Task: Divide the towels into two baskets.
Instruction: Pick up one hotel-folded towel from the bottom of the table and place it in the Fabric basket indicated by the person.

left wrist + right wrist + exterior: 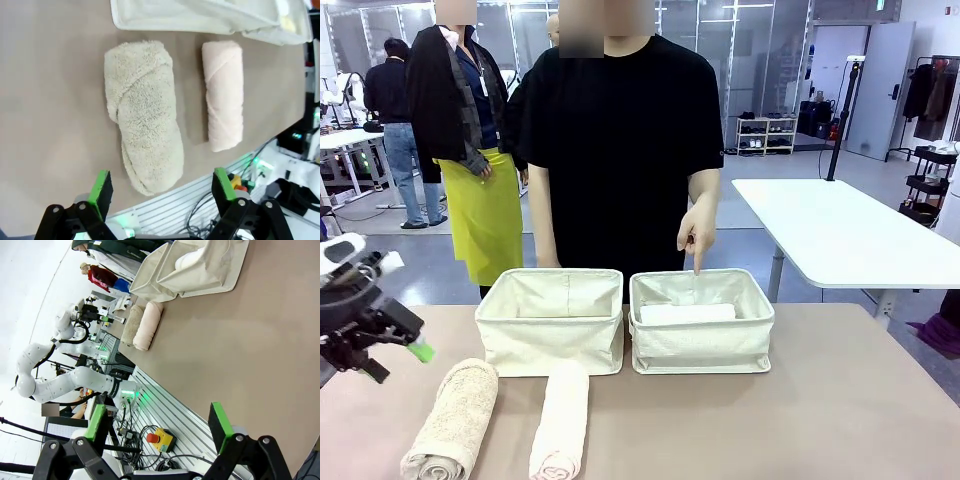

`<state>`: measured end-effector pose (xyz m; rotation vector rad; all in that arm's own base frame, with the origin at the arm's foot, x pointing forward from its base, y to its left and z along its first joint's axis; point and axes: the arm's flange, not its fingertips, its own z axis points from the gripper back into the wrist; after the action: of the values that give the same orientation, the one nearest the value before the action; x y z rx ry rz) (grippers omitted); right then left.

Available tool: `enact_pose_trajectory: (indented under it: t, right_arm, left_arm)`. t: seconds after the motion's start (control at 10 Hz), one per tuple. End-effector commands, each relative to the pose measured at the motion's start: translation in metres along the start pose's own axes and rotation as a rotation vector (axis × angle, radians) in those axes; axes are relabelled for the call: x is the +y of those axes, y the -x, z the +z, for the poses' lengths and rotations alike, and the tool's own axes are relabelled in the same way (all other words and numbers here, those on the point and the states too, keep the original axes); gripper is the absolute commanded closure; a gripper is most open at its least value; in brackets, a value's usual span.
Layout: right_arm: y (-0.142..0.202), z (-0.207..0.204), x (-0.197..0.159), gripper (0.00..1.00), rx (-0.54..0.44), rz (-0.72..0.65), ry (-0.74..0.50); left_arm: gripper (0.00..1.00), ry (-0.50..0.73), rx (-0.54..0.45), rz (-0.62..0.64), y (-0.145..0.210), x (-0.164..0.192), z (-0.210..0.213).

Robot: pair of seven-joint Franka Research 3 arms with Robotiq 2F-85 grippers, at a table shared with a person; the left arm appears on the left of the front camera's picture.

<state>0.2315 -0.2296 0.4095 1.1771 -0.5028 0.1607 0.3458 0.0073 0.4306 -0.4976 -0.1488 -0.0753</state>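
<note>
Left claw [162, 186]: released, green pads spread wide with nothing between them; it hangs above the table [820, 400], off the left end of the left basket [550, 340] and on the robot's side of it.
Right claw [158, 420]: released, pads wide apart and empty; it is over the table's robot-side edge, well apart from the left basket.
Tan towel [453, 418]: rolled, lying on the table on the robot's side of the left basket, off its left half, with its length slanting away from the basket.
Cream towel [561, 420]: rolled, on the table, with its far end just beside the left basket's front wall, towards the right end.
Right basket [700, 345]: upright, just beside the left basket's right wall.
White towel [687, 313]: rolled, lying inside the right basket.
Person's hand [697, 232]: index finger pointing down into the right basket, beyond and right of the left basket.
</note>
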Motion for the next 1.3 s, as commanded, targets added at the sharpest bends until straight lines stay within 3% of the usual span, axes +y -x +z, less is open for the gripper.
enact_pose_trajectory:
  t: [0.0, 0.4, 0.9, 1.2]
  right_arm:
    - [0.001, 0.001, 0.004, 0.0, -0.007, 0.011, -0.006]
    - [0.001, 0.001, 0.004, 0.0, -0.007, 0.011, -0.006]
    - [0.001, 0.001, 0.004, 0.0, -0.007, 0.011, -0.006]
    - [0.001, 0.001, 0.004, 0.0, -0.007, 0.011, -0.006]
  left_arm:
    - [0.0, -0.104, -0.009, -0.003, 0.029, -0.001, -0.036]
    - [0.0, -0.188, 0.006, 0.02, 0.02, -0.007, -0.087]
    - [0.0, -0.342, -0.081, 0.049, 0.028, -0.011, -0.134]
    - [0.0, -0.421, -0.083, 0.027, 0.037, -0.004, -0.155]
